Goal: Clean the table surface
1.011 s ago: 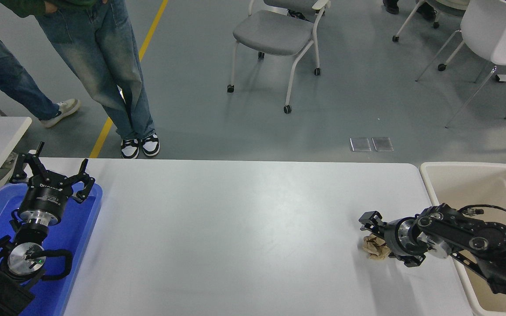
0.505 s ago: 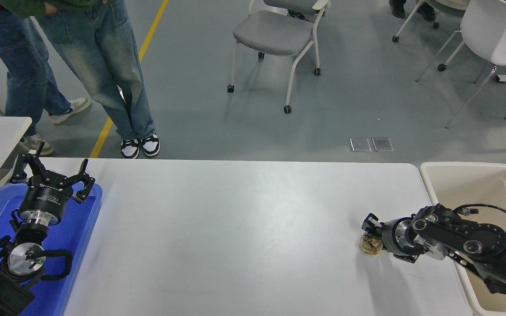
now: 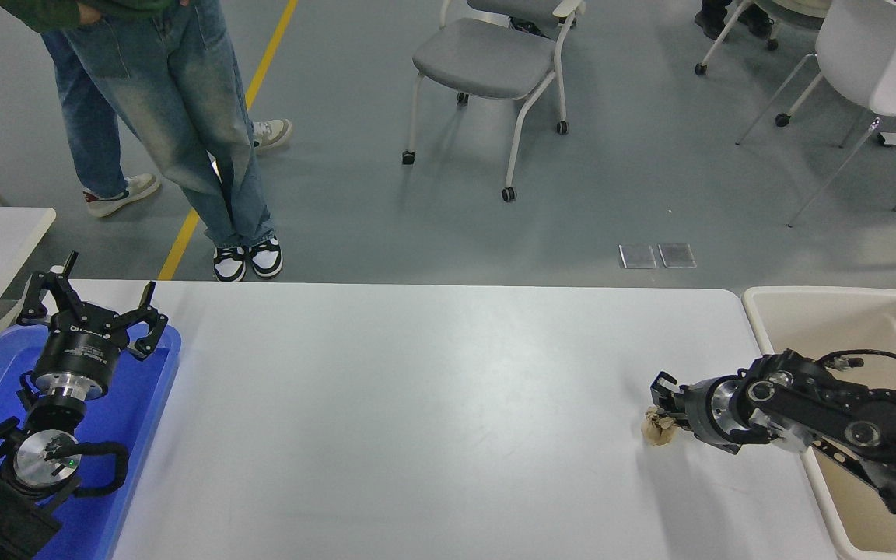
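Brown crumpled paper [image 3: 659, 427] sits pinched in the right gripper [image 3: 664, 404] on the white counter [image 3: 417, 404]; left gripper [image 3: 94, 299] spread.

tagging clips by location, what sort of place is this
Probably an indoor lab or workshop floor used for robot trials. A grey floor with a yellow line, wheeled office chairs, and a white table surface with a blue tray and a beige bin suggest it.
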`<action>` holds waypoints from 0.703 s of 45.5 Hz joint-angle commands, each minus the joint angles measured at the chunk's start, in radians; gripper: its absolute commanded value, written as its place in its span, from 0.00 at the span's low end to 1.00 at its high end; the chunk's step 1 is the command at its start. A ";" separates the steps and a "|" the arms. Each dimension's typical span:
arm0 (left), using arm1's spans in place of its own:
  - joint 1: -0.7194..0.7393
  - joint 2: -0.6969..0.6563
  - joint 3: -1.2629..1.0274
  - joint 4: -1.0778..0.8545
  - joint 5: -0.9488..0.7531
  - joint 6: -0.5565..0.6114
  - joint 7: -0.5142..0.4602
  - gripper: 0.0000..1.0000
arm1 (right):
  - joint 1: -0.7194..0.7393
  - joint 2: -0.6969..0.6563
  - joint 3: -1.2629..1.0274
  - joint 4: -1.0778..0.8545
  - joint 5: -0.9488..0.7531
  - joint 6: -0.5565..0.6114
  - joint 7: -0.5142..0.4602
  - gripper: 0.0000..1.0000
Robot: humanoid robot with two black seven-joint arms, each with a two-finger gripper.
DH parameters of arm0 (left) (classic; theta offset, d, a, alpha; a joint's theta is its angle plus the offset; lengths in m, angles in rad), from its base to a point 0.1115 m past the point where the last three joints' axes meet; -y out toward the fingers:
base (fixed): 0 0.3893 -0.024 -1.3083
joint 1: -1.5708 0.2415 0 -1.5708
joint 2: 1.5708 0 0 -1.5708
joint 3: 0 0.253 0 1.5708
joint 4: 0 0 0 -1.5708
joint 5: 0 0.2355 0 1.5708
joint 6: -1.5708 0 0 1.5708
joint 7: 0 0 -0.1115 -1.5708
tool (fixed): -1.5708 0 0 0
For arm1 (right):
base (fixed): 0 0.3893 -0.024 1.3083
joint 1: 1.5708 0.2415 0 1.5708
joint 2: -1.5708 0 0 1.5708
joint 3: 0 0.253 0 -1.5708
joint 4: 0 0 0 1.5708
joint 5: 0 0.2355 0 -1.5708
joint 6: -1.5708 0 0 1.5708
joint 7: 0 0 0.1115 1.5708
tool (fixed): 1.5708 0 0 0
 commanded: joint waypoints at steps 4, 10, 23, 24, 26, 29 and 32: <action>-0.002 0.000 0.000 0.000 0.001 0.000 0.000 1.00 | 0.021 -0.162 0.004 0.151 0.019 0.011 0.002 0.00; 0.000 0.000 0.000 0.000 0.001 0.000 0.000 1.00 | 0.035 -0.245 0.007 0.230 0.047 0.024 0.003 0.00; -0.002 0.000 0.000 0.000 0.001 0.000 0.000 1.00 | 0.041 -0.387 0.050 0.342 0.055 0.034 0.010 0.00; -0.002 0.000 0.000 0.000 0.001 0.000 0.000 1.00 | 0.041 -0.395 0.055 0.345 0.059 0.034 0.010 0.00; 0.000 0.000 0.000 0.000 0.000 0.000 0.000 1.00 | 0.041 -0.410 0.065 0.352 0.067 0.041 0.010 0.00; -0.002 0.000 0.000 0.000 0.000 0.000 0.000 1.00 | 0.041 -0.438 0.081 0.365 0.078 0.061 0.010 0.00; -0.002 0.000 0.000 0.000 0.000 0.000 0.000 1.00 | 0.041 -0.461 0.101 0.368 0.081 0.075 0.010 0.00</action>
